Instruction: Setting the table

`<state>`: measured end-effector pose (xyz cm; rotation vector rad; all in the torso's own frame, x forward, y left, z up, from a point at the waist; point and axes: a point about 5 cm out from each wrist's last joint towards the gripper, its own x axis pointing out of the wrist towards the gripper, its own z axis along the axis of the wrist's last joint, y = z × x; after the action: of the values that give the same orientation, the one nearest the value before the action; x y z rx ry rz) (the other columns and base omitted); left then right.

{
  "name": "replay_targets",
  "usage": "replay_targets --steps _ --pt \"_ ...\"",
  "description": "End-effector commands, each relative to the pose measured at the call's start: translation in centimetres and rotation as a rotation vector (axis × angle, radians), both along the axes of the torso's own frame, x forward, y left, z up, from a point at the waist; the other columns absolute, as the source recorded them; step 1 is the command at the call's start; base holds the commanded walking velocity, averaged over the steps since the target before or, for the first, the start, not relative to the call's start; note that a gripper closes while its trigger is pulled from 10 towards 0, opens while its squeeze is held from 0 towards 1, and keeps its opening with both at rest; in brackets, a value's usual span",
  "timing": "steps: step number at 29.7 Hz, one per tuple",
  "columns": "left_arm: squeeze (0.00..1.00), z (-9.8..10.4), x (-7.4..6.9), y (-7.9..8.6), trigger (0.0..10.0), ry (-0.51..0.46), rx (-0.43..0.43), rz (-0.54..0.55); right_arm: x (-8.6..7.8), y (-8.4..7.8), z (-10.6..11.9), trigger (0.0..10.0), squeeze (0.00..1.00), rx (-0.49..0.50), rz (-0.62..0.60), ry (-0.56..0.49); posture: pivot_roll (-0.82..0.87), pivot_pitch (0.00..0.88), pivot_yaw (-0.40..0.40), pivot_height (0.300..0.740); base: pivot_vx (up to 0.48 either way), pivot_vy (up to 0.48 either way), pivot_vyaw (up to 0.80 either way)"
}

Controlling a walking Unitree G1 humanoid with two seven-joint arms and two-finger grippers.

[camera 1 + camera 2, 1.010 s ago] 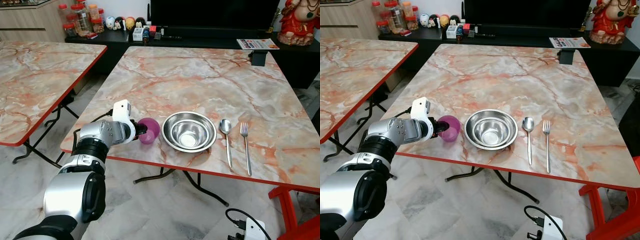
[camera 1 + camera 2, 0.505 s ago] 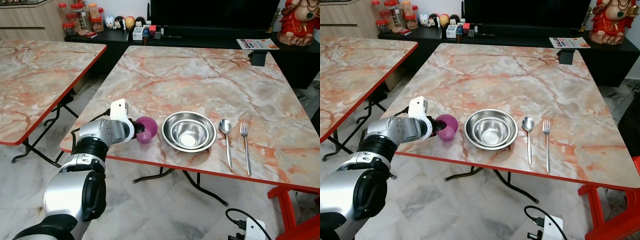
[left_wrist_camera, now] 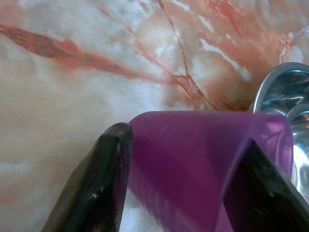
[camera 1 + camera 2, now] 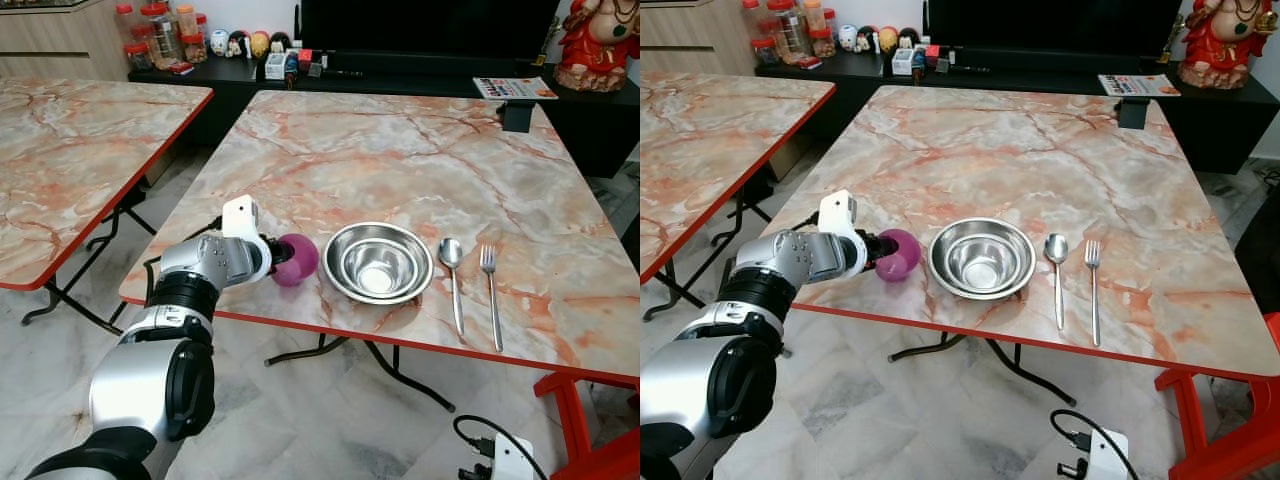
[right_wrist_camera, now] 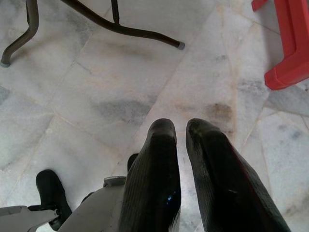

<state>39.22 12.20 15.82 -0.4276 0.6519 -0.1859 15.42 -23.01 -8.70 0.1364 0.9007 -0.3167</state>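
A purple plastic cup lies tilted on the marble table, just left of a steel bowl. My left gripper is shut on the cup, its black fingers pressing both sides of the purple wall. A spoon and a fork lie side by side to the right of the bowl. My right gripper hangs idle over the floor with its fingers together.
A second marble table stands to the left across a floor gap. A dark sideboard with jars and figurines runs along the back; a magazine lies there. A red stool stands at the lower right on the tiled floor.
The cup in my left gripper has hardly moved and is still tilted beside the bowl. Bowl, spoon and fork have not moved.
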Motion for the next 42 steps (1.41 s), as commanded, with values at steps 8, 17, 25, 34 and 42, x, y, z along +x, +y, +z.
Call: replay_targets --steps 8,17,25,34,42 --pt "0.0 0.1 0.1 -0.2 10.0 0.03 -0.042 0.025 0.3 -0.2 0.1 10.0 0.0 -0.002 0.007 -0.001 -0.05 0.0 -0.018 0.74 0.0 0.0 0.0" --pt "0.0 0.3 0.2 0.3 10.0 0.0 0.014 0.012 0.4 -0.3 0.2 10.0 0.0 -0.005 0.008 -0.004 -0.05 0.0 -0.021 0.74 0.0 0.0 0.0" --pt "0.0 2.2 0.7 0.7 10.0 -0.125 0.127 -0.05 0.5 -0.4 0.3 10.0 0.0 -0.007 0.008 -0.007 -0.05 0.0 -0.025 0.74 0.0 0.0 0.0" --pt "0.0 4.7 1.0 2.3 10.0 -0.237 0.218 -0.066 0.8 -0.3 0.4 10.0 0.0 -0.004 0.01 -0.012 -0.04 0.0 -0.028 0.74 0.0 0.0 0.0" --pt "0.0 7.9 0.9 6.9 10.0 -0.588 0.397 0.178 1.0 -0.2 0.5 10.0 0.0 -0.003 0.012 -0.022 -0.04 0.0 -0.033 0.74 0.0 0.0 0.0"
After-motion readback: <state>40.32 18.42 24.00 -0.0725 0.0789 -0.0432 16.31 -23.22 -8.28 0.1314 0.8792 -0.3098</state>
